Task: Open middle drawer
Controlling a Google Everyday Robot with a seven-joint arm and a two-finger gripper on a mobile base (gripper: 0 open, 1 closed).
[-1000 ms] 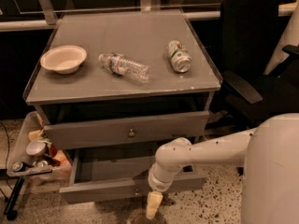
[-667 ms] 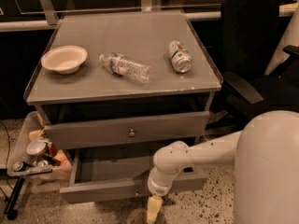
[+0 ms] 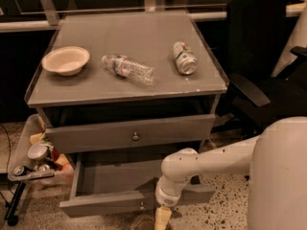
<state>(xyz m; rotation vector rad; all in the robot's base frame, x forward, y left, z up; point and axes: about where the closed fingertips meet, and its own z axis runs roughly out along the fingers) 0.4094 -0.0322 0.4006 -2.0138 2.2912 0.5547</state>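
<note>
In the camera view we see the middle drawer (image 3: 108, 204) pulled out at lower centre of the frame, beneath another knobbed drawer (image 3: 135, 134). The gripper (image 3: 162, 218) hangs at the bottom edge, just before the middle drawer's front panel. We cannot tell whether it is apart or together. A bowl (image 3: 65, 60), a plastic bottle (image 3: 128, 69) and a can (image 3: 184, 58) lie on the cabinet top (image 3: 144, 32).

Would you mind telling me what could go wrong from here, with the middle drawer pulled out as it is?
The gripper hangs at the front panel of the pulled-out middle drawer; a careless retreat might push it back in. The arm lies out in front of the upper drawer, so lifting straight up should clear it. The bottle lies on its side on top; a jolt could roll it.
</note>
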